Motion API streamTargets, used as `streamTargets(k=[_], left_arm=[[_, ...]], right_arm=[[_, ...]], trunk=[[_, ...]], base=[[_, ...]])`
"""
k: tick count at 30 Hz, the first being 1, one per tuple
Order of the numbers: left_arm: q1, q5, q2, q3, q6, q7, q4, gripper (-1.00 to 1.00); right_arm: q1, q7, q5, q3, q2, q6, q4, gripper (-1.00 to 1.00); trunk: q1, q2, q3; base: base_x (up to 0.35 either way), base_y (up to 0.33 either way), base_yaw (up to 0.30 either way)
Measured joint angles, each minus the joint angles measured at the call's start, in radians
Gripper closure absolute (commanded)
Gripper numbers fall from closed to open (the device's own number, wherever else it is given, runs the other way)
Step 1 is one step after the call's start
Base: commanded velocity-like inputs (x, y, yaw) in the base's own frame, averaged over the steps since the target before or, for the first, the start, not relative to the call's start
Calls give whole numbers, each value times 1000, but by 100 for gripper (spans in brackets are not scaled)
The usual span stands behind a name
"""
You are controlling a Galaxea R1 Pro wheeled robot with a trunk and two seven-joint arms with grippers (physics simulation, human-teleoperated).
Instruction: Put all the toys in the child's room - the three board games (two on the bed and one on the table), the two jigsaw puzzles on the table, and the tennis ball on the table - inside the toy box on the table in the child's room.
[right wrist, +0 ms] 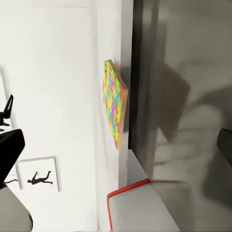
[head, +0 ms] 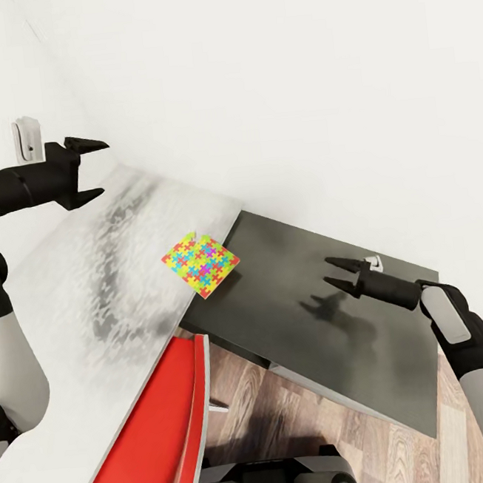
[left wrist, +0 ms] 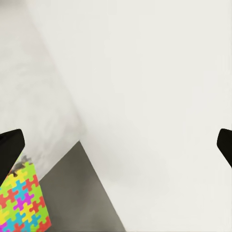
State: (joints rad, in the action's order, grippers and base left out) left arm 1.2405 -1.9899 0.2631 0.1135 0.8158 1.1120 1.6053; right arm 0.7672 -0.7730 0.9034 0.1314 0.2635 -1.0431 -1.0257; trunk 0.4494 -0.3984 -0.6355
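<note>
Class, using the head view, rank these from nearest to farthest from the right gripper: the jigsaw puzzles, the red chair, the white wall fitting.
From the right gripper:
1. jigsaw puzzles, on the seam between the pale and dark table sections.
2. red chair, tucked below the table edge.
3. white wall fitting, far side, behind the left gripper.

Plain white wall [head: 291, 80] backs the room, with wood-plank floor [head: 304, 413] and a red chair [head: 161, 428] below.

Holding the left gripper [head: 90, 170] raised high and reaching forward, jaws spread wide (fingertips well apart). Extending the right gripper [head: 338, 273] lower down on a bent arm, jaws likewise parted, both pointing inward.
</note>
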Motion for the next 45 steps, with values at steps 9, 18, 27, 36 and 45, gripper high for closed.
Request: streamTargets(k=[9, 18, 27, 36, 45], left_arm=[[8, -11, -1, -29, -11, 18, 0, -100], [8, -15, 0, -37, -13, 23, 1, -100], [5, -16, 1, -39, -14, 24, 1, -100], [3, -14, -1, -40, -14, 24, 1, -100], [3, -13, -2, -40, -14, 24, 1, -100]], right_arm=[[3, -37, 6, -1, 6, 0, 18, -100], [3, -46, 10, 2, 10, 0, 24, -100], [4, -49, 8, 6, 15, 0, 63, -100], [6, -49, 5, 8, 19, 0, 115, -100], [6, -50, 4, 7, 19, 0, 132, -100]], trunk=[[0, 0, 0], [0, 0, 0], [0, 0, 0], [0, 0, 0], [0, 0, 0]], base=[[0, 0, 0], [0, 0, 0], [0, 0, 0], [0, 0, 0], [0, 0, 0]])
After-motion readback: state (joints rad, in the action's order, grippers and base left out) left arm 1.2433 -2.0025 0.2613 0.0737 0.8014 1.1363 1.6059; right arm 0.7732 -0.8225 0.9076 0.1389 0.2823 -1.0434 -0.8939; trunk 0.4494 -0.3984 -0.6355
